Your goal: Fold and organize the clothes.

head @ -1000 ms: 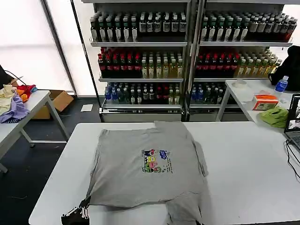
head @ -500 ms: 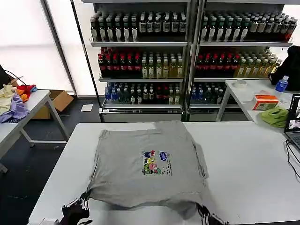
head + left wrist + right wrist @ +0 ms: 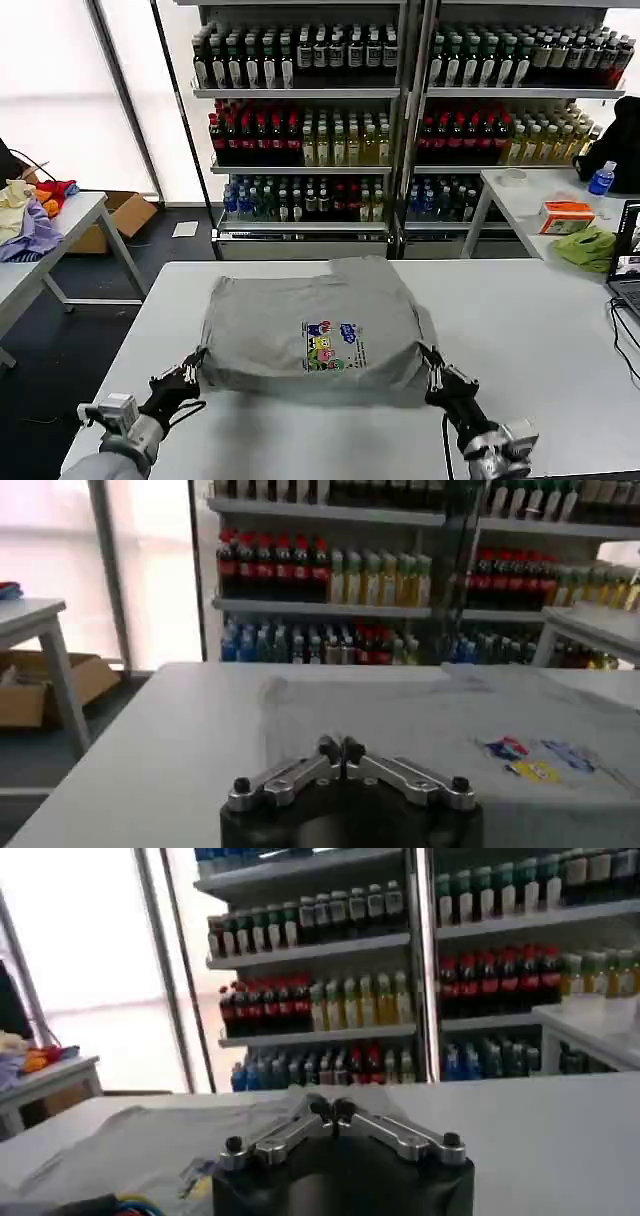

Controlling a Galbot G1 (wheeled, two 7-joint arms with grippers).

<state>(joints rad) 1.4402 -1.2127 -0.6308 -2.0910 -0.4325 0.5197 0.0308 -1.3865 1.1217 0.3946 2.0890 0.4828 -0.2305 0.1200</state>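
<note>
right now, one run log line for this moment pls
left gripper: shut on shirt near-left corner | right gripper: shut on near-right corner | near hem raised off table

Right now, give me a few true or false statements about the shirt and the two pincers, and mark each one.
1. Both pincers grip the near edge of the grey T-shirt. True: left pincer and right pincer each pinch a near corner.
2. The shirt's cartoon print faces up. True.
3. The shirt hangs off the white table. False: it lies wholly on the tabletop.
4. The green cloth lies on the shirt. False: it sits on a side table to the robot's right.
5. The left pincer is wide open. False: its fingers are closed on the fabric.
</note>
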